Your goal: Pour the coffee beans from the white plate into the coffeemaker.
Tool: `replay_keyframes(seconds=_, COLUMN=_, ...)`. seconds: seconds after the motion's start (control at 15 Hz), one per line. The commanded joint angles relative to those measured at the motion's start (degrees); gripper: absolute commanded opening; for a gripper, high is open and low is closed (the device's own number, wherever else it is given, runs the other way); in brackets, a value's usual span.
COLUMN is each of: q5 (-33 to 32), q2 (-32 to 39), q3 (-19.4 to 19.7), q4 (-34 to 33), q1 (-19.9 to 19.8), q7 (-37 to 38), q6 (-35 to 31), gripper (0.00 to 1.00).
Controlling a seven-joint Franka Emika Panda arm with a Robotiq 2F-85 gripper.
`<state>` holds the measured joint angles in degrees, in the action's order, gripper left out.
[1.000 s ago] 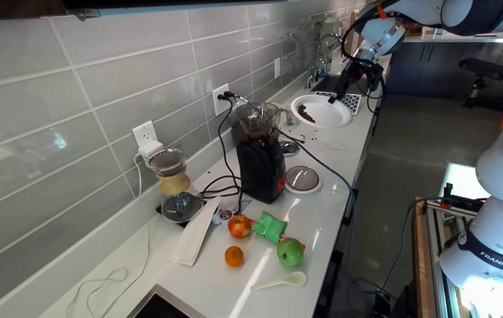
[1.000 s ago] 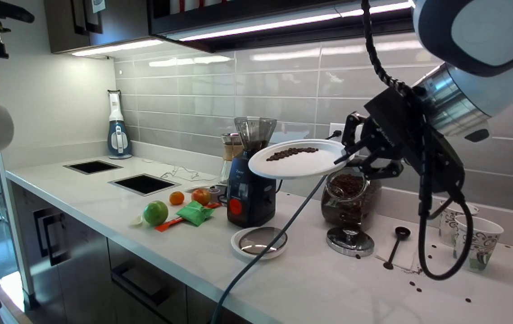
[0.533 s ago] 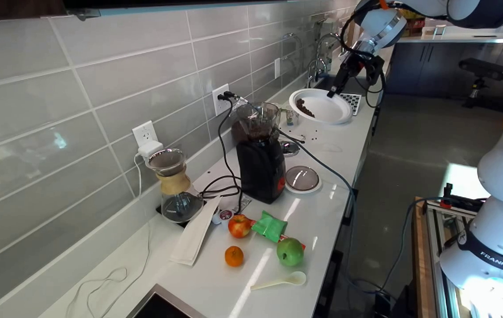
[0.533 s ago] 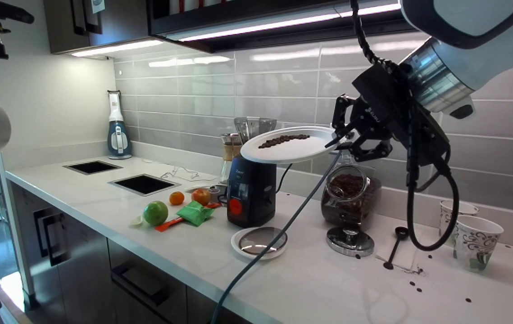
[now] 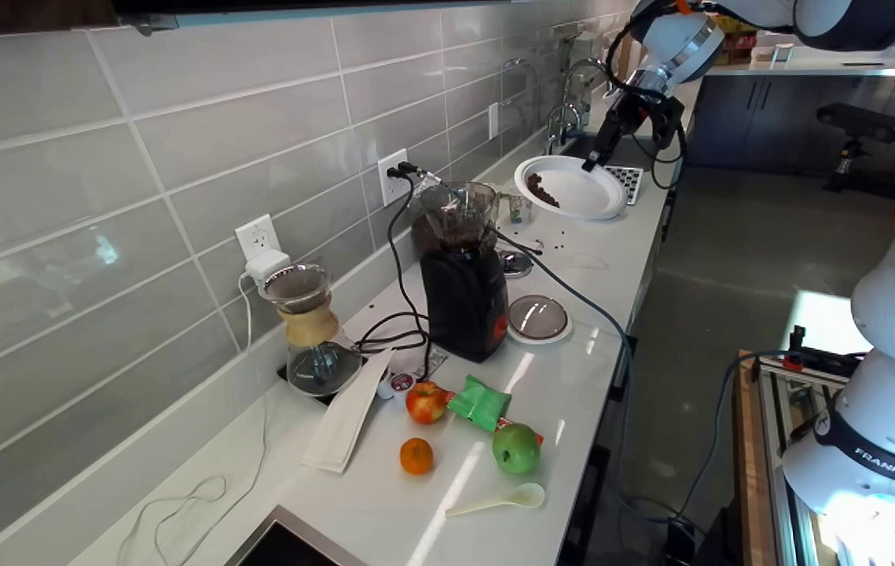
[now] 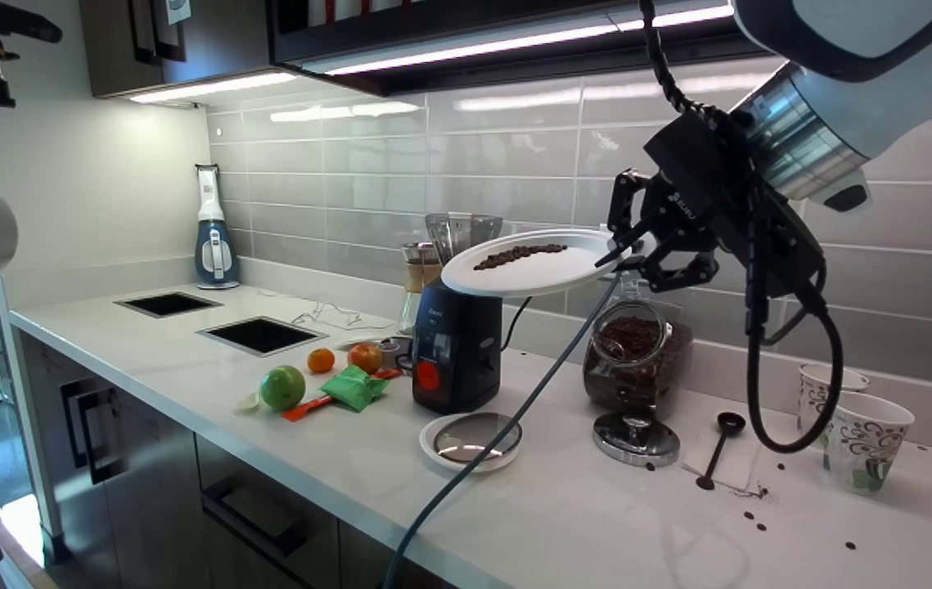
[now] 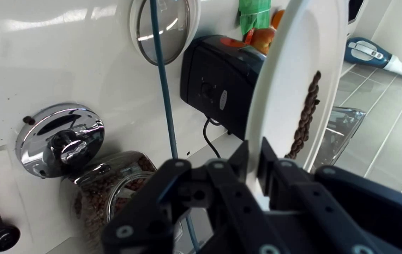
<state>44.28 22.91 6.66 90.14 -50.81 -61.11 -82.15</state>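
Note:
My gripper (image 6: 617,255) is shut on the near rim of the white plate (image 6: 572,274), also seen pinched between the fingertips (image 7: 254,155) in the wrist view. The plate is in the air, slightly tilted. A strip of dark coffee beans (image 6: 521,255) lies on its far part, also visible in the wrist view (image 7: 305,118). The coffeemaker (image 5: 463,306) is a black boxy machine with a red button and a clear hopper (image 5: 459,208) on top. In an exterior view, the plate overlaps the machine (image 6: 456,348) and hides the hopper's lower part. The plate appears apart from the hopper.
A blue cable (image 6: 506,425) runs across the counter. A jar of beans (image 6: 637,360) and its chrome lid (image 6: 636,442) stand below the gripper. A round lid (image 6: 474,438), paper cups (image 6: 866,442), green bag (image 5: 480,402), fruit and a glass carafe (image 5: 313,330) are nearby.
Over the last second my gripper has lifted the plate and moved it slightly toward the coffeemaker. In the last half second it has hardly moved. The beans stay on the plate.

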Motion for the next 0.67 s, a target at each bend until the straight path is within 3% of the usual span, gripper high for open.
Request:
replay_keyframes(seconds=0.0, q5=2.2, q2=0.2, q3=2.0, q4=-2.6, q1=1.7, q7=-0.2, q6=0.6, gripper=0.02)
replay_keyframes(seconds=0.6, q5=5.3, q2=-0.1, q3=1.9, q4=-6.0, q1=4.2, q7=-2.4, q6=0.1, gripper=0.02)
